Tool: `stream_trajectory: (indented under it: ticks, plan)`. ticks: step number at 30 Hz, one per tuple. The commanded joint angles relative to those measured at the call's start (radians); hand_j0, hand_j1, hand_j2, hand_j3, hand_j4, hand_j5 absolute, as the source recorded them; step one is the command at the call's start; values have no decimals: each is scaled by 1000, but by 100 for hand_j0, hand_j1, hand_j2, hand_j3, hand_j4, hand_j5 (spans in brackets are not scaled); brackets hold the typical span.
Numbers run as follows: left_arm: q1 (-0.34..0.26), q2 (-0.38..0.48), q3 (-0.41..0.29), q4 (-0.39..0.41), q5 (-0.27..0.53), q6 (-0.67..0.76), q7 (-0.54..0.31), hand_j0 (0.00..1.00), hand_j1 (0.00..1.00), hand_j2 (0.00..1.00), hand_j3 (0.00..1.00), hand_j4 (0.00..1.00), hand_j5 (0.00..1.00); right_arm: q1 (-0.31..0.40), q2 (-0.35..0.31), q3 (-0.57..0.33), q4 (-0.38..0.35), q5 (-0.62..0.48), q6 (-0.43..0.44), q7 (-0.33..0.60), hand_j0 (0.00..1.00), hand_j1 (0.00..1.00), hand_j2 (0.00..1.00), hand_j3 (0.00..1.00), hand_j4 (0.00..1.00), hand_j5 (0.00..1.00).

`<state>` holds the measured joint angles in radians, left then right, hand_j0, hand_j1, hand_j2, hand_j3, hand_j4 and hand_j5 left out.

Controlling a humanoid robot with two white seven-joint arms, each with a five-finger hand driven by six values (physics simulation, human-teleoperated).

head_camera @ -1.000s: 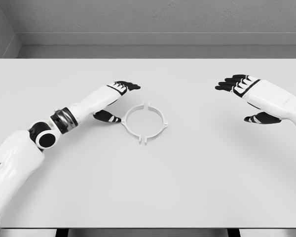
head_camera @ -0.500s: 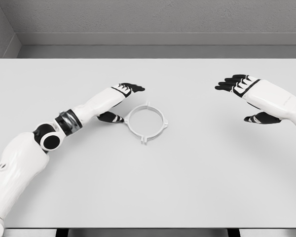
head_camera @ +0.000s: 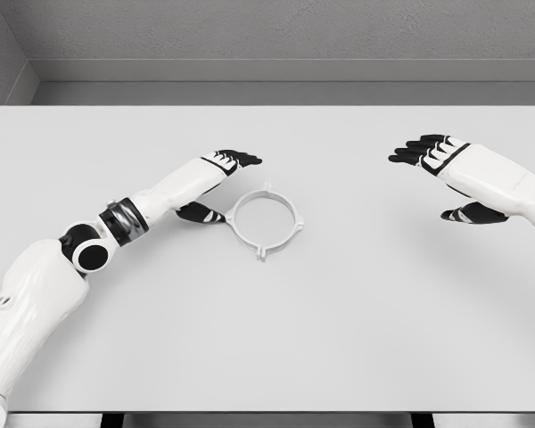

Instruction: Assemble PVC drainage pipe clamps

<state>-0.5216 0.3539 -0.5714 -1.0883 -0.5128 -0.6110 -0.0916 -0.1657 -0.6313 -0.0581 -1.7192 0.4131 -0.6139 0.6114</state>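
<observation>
A white round pipe clamp [head_camera: 265, 220] lies flat on the white table [head_camera: 339, 330], a ring with small tabs at its far, near and side points. My left hand [head_camera: 216, 185] sits just left of it, fingers stretched out flat beyond the ring's upper left and the thumb at its left rim, holding nothing. My right hand [head_camera: 437, 178] hovers far to the right, open, well apart from the clamp.
A grey wall [head_camera: 267, 36] runs behind the table's far edge. The table's front edge crosses the bottom of the head view.
Since a second ago my left hand pushed right and the clamp's two halves closed into a ring, shifting slightly right. In the last half second nothing moved.
</observation>
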Motion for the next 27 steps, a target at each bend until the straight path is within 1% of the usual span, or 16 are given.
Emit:
stream_trajectory:
  ticks: [1,14,17,18,20,22,23,25,27]
  plan:
    - [0,0,1,-1,8,0,0,100,100,100,100,100,100,0,-1,0,0,-7,3,-1,100,100,100,100,100,100]
    - [0,0,1,-4,11,0,0,100,100,100,100,100,100,0,-1,0,-2,-7,3,-1,100,100,100,100,100,100]
    - [-12,14,7,2,16,0,0,100,100,100,100,100,100,0,-1,0,-2,-7,3,-1,100,100,100,100,100,100]
    - [-15,43,7,2,16,0,0,100,100,100,100,100,100,2,-1,0,-2,-7,3,-1,100,100,100,100,100,100]
    - [-41,108,8,2,17,0,0,100,100,100,100,100,100,2,-1,0,-3,-8,3,-1,100,100,100,100,100,100]
    - [-57,207,39,1,37,0,1,100,100,100,100,100,100,2,-1,0,-2,-7,3,-1,100,100,100,100,100,100]
    - [-57,301,64,1,62,0,1,100,100,100,100,100,100,2,-1,0,-2,-7,3,-1,100,100,100,100,100,100]
    - [-55,430,88,10,62,0,1,100,100,100,100,100,100,2,-1,0,0,-7,3,-1,100,100,100,100,100,100]
    - [-57,471,90,13,63,0,1,100,100,100,100,100,100,2,-1,0,0,-7,3,-1,100,100,100,100,100,100]
